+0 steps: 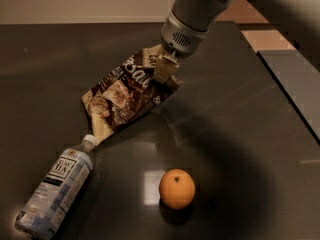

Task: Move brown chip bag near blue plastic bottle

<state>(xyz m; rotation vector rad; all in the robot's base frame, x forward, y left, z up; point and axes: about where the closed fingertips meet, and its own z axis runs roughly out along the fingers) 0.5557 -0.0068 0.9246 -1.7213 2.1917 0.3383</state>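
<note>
Where the brown chip bag [125,96] stretched slantwise across the dark table [240,134], its upper right end sat pinched in the gripper [164,73], and its lower left corner reached down to a spot just beside the white cap [90,141] of the blue plastic bottle [54,194]. Whether that corner touched the cap could not be told. The pale fingers [161,70] were closed together on the bag's top edge, with the crinkled foil and its white script lettering spreading out below and to the left of them, so nearly all of the bag lay outside the grasp. The gripper itself stood at the upper middle of the view, pointing downward from the grey wrist of the arm [192,14], which entered from the top. The bottle lay on its side at the lower left, cap toward the bag and its base toward the bottom left corner. An orange fruit [177,188] rested on the table to the right of the bottle and below the bag, well apart from both.
</note>
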